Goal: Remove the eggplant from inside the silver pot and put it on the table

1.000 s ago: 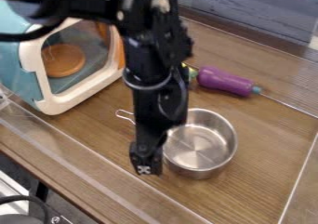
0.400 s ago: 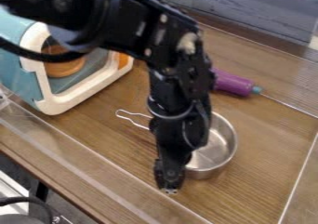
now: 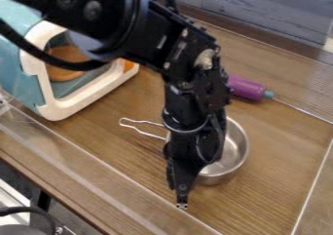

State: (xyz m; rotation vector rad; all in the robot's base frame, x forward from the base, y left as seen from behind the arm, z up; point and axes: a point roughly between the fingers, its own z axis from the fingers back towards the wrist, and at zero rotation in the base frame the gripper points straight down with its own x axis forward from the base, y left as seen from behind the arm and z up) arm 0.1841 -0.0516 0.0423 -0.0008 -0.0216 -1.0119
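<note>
Tool [image 3: 182, 192] has moved down to the near rim of the pot [image 3: 235, 153] and closed; any grip is hidden. Eggplant [image 3: 247, 89] lies on the bench [image 3: 279, 141] behind the pot; removal appears already achieved.

place: toy kitchen setup | seen: toy microwave [image 3: 58, 97], metal pot [image 3: 235, 153], wood tabletop [image 3: 130, 180]

the eggplant [image 3: 247, 89] is showing a deep purple colour, and its stem cap is looking blue-green. the pot [image 3: 232, 153] is shining in silver grey. the counter [image 3: 113, 166] is having a brown colour with a wood-grain pattern. the toy microwave [image 3: 53, 100] is wearing white on its door frame and teal on its side. the robot arm [image 3: 196, 102] is appearing black.
</note>
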